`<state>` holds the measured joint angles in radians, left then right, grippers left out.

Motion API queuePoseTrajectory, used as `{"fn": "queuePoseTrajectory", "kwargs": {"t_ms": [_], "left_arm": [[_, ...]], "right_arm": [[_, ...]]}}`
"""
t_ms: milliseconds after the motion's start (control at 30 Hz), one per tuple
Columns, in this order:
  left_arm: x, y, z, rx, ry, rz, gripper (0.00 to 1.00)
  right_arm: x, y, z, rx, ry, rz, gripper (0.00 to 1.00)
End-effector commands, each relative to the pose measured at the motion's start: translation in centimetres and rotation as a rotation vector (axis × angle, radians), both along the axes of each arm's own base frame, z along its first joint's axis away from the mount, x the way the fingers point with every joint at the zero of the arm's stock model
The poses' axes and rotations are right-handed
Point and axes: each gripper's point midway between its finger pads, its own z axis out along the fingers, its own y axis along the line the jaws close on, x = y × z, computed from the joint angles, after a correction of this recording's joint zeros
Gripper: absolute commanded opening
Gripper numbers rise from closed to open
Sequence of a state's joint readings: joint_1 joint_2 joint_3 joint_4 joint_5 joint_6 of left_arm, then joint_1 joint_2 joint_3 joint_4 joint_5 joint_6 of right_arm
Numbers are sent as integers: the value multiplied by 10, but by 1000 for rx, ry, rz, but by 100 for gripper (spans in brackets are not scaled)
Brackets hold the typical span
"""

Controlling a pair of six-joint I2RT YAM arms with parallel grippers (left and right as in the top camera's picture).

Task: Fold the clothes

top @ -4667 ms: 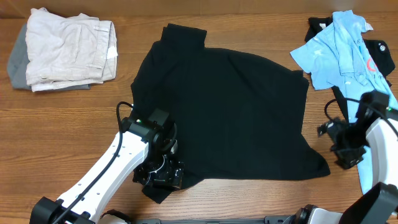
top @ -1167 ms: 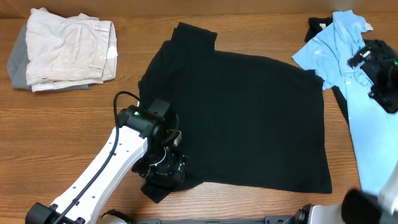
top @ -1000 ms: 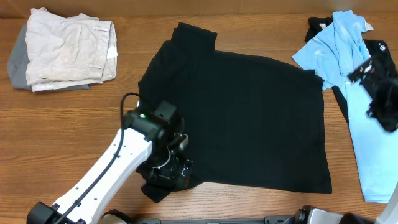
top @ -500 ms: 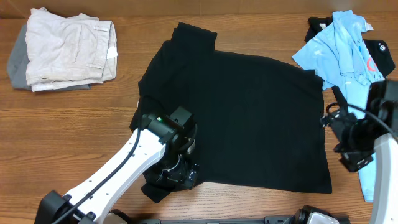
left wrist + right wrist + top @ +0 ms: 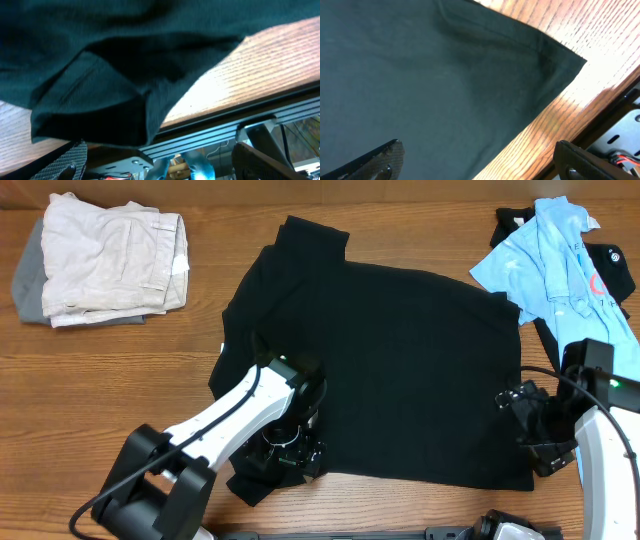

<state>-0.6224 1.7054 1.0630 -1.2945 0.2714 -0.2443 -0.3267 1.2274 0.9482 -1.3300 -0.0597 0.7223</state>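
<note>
Overhead, the black shirt [image 5: 400,360] lies spread flat on the table [image 5: 100,390], with the light blue polo [image 5: 555,260] bunched at the far right. The left gripper [image 5: 288,462] hangs wide apart over the shirt's near left sleeve. The right gripper [image 5: 537,438] is equally agape at the near right hem corner, and neither seems to hold cloth.

The shirt [image 5: 400,370] spread over the middle of the table [image 5: 100,400] was plain black. The table was warm brown wood with fine grain lines. At the far right corner lay a light blue polo [image 5: 555,260] with a small red mark [image 5: 598,283]. At the far left corner, a cream garment [image 5: 110,265] lay on a grey garment [image 5: 25,280]. The left arm [image 5: 225,418] and the right arm [image 5: 605,450] were white with black ends.
</note>
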Motion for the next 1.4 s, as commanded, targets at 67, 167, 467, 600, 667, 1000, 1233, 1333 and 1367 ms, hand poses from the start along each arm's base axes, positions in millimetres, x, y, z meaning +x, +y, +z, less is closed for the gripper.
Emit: {"fn": "queuePoseTrajectory", "kwargs": {"t_ms": [67, 167, 467, 600, 667, 1000, 1233, 1333, 1367], "left_arm": [[7, -6, -15, 7, -8, -6, 93], [11, -9, -22, 6, -8, 7, 90], [1, -6, -35, 34, 52, 10, 54], [2, -7, -36, 35, 48, 14, 29], [3, -8, -37, 31, 43, 14, 22], [4, -8, -37, 26, 37, 13, 4], [4, -9, -37, 26, 37, 13, 4], [4, -9, -37, 26, 37, 13, 4], [4, -9, -37, 26, 37, 13, 4]], "right_arm": [[-7, 0, -13, -11, 10, -13, 100], [-11, 0, -17, -6, 24, -27, 100], [-16, -4, -22, -2, 44, -134, 100], [-23, -14, -25, -43, 70, -172, 100], [-30, -14, -31, -45, 93, -186, 100], [-49, -19, -57, -31, 142, -386, 100], [-48, -38, -58, -52, 106, -459, 100], [-49, -43, -58, -65, 101, -459, 100], [-49, -45, -58, -76, 103, -463, 100]]}}
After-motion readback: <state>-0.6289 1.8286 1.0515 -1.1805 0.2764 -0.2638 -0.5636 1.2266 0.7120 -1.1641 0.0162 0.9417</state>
